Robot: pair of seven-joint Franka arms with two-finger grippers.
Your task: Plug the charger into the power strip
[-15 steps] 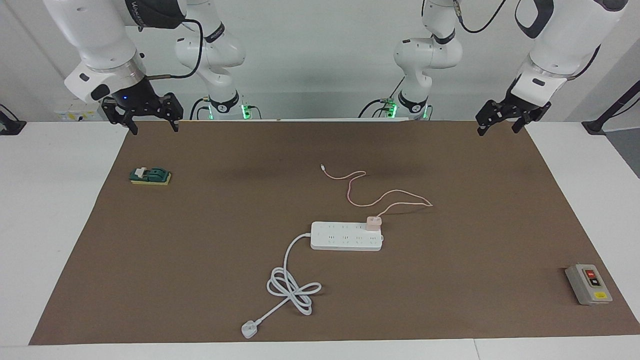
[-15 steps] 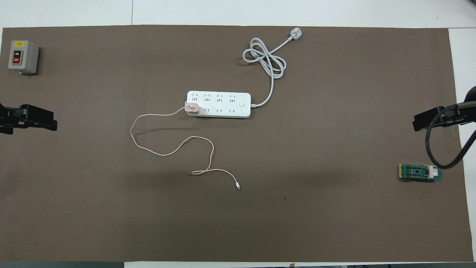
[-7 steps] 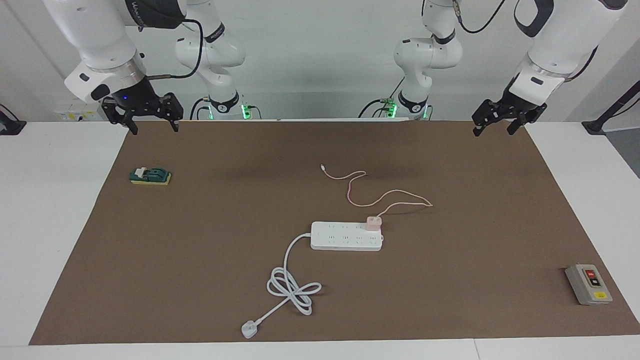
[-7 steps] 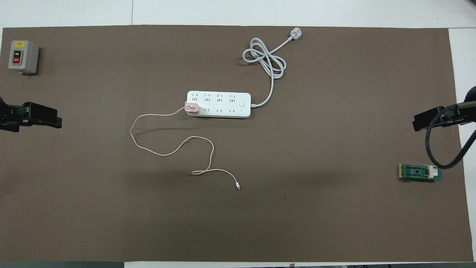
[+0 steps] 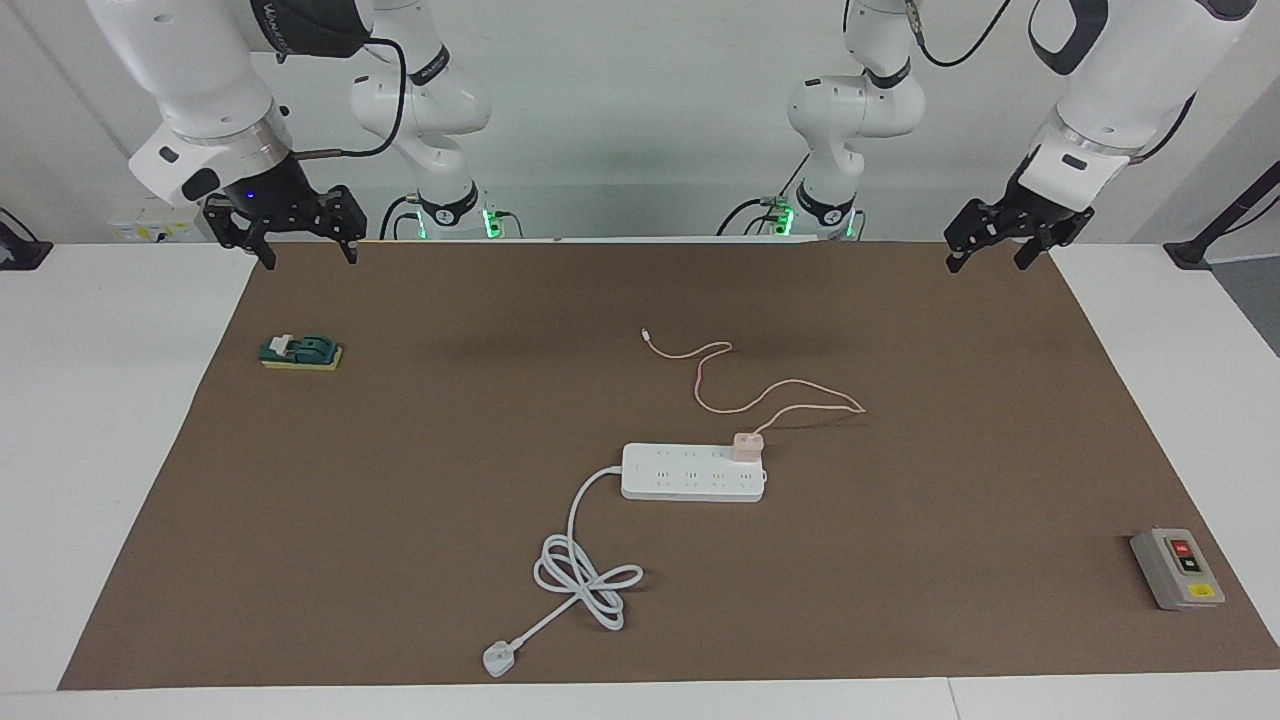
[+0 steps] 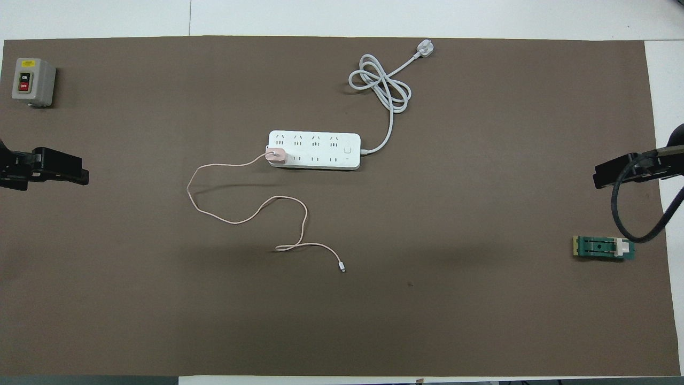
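Charger sits in the power strip's left-arm end. We've got left gripper and right gripper wide open, empty. Only worry: snagging that pink cable could yank it out.

A white table is filling the lower part of the facing view, and a large brown mat is lying flat across most of it, leaving pale margins showing at both ends and along the edge farthest from the robots. A plain, pale wall is standing at the robots' end of the table. Even, soft light is falling on the mat, casting faint blurred shadows. The tabletop may be made of joined panels; thin seams are showing.
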